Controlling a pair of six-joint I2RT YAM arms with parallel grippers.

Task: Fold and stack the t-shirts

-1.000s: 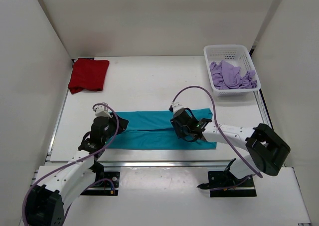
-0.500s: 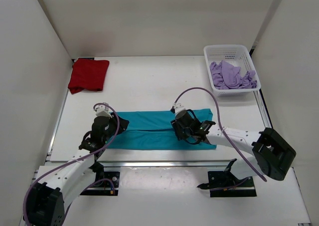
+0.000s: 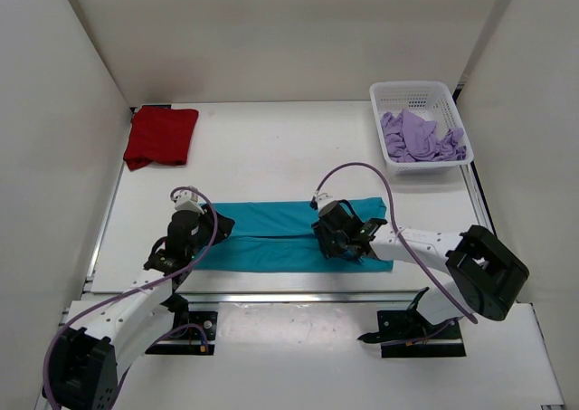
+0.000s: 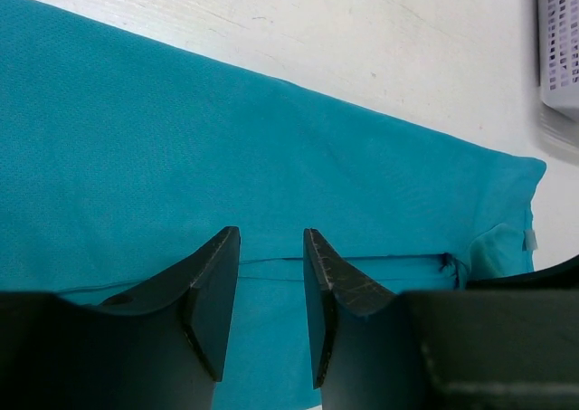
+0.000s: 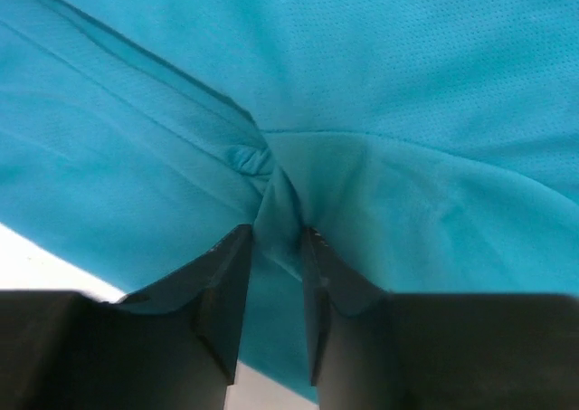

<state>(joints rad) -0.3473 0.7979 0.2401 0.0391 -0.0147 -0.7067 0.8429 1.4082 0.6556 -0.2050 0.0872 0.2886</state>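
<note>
— What has changed over the last second?
— Very little. The right gripper [image 5: 276,233] has crept slightly toward the near edge, and the left gripper [image 4: 269,238] has hardly moved. The teal shirt [image 3: 271,233] lies as it did, a long folded band across the near part of the table [image 3: 271,147].
— How much room is there around it?
— White tabletop shows beyond the band, as far as the red shirt [image 3: 160,136], which is folded at the far left. The white basket [image 3: 412,90] sits at the far right with the lavender shirt [image 3: 419,137] crumpled inside. The band's near hem lies close to the table's near edge.
— And the arms?
— Both reach low and forward. The right fingers are almost closed, pinching a puckered fold near the band's right end. The left fingers stand a narrow gap apart over the left end. The cloth under them is flat and nothing is pinched.
</note>
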